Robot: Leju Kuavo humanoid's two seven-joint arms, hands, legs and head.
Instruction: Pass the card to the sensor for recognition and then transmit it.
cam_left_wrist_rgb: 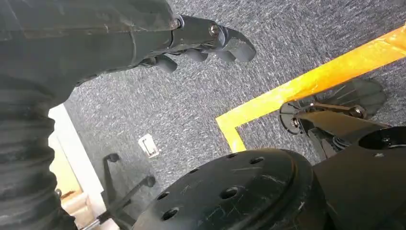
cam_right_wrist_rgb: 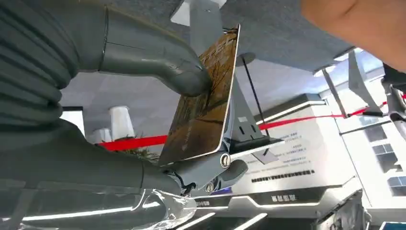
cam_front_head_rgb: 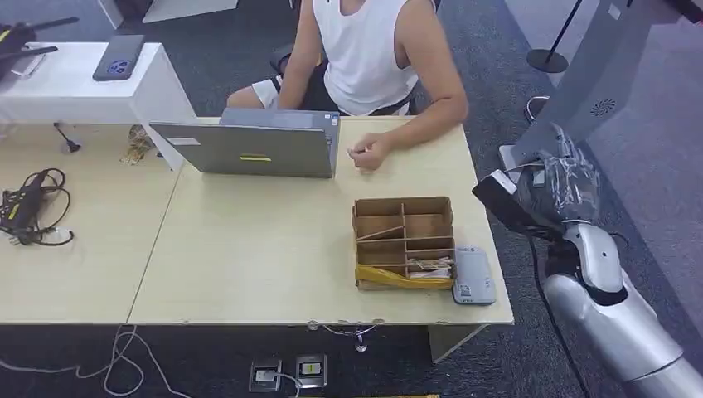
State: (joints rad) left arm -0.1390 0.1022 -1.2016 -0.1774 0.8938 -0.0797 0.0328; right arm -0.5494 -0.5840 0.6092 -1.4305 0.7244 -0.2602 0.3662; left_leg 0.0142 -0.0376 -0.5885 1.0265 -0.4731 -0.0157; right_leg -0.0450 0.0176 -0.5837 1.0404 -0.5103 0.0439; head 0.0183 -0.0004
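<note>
My right hand (cam_front_head_rgb: pixel 568 178) is raised beyond the table's right edge, above the carpet. It pinches a brown patterned card (cam_right_wrist_rgb: pixel 206 100) between the thumb (cam_right_wrist_rgb: pixel 158 62) and the fingers (cam_right_wrist_rgb: pixel 215 170) underneath, and the card stands on edge. The grey-white card sensor (cam_front_head_rgb: pixel 473 276) lies on the table's front right corner, beside a cardboard compartment box (cam_front_head_rgb: pixel 404 240), to the left of and lower than the hand. My left hand (cam_left_wrist_rgb: pixel 206 40) hangs over the carpet with loosely bent fingers and nothing in it.
A person (cam_front_head_rgb: pixel 365 58) sits behind an open laptop (cam_front_head_rgb: pixel 257 148), one hand resting on the table (cam_front_head_rgb: pixel 249 249). A white block with a phone (cam_front_head_rgb: pixel 116 56) and cables (cam_front_head_rgb: pixel 33 207) lie at the left. A grey kiosk stand (cam_front_head_rgb: pixel 580 91) rises behind my right hand.
</note>
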